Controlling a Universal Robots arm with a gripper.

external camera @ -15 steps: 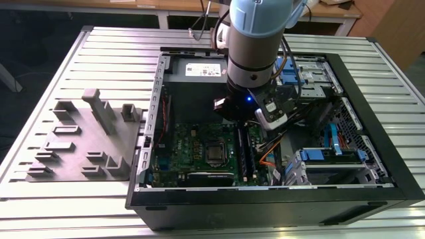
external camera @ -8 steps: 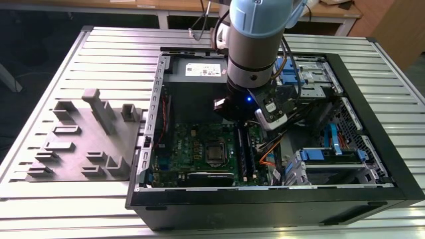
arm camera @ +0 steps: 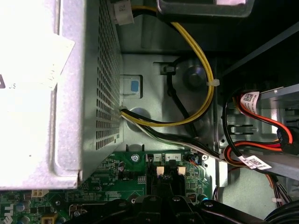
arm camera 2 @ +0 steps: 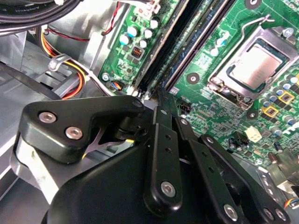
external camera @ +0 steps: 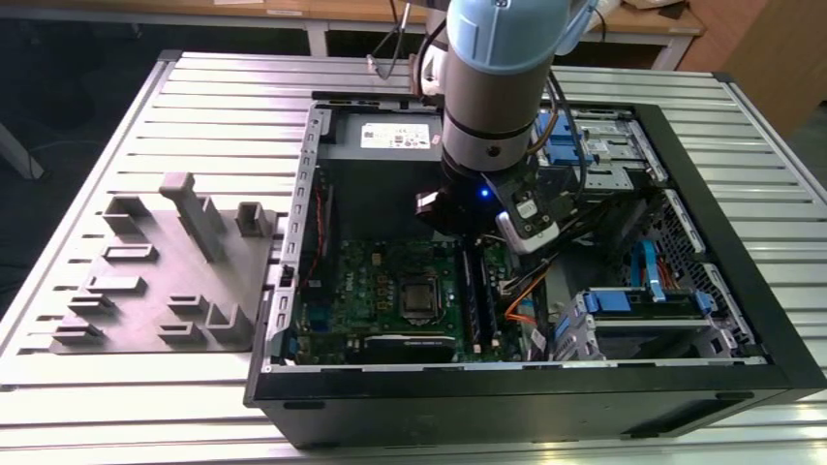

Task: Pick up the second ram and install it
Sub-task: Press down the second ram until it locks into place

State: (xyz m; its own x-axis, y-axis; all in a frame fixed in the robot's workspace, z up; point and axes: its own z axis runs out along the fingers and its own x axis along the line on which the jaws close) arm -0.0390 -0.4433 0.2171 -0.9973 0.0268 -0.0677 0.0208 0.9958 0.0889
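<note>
Right now your gripper (arm camera 2: 158, 95) is low inside the case (external camera: 723, 242), and its tip sits at one end of the long black slots (arm camera 2: 161, 56) on the green board (arm camera 2: 219, 93). The jaws are fully shut, but you cannot tell from these views if they have hold of anything. The ram is hard to find. It may be hidden under the gripper's own black arms, right at the slots. My guess is that the step in hand is putting the ram into its slot, so the work looks far along but not sure to be done. To do this step well, line the stick up with one slot from end to end, so it is not twisted across two of them. Hold it straight up and not leaning. Push evenly and slowly along its whole length, because a stick that goes in at one end alone can jam or bend. Mind what is close by. The orange and yellow cables (arm camera 2: 70, 84) lie just beside the gripper on one side, and the shiny chip socket (arm camera 2: 254, 65) is near on the other side of the slots. Stay between them. In the exterior view the grey tray (external camera: 142, 291) sits well apart, off to that view's left.
</note>
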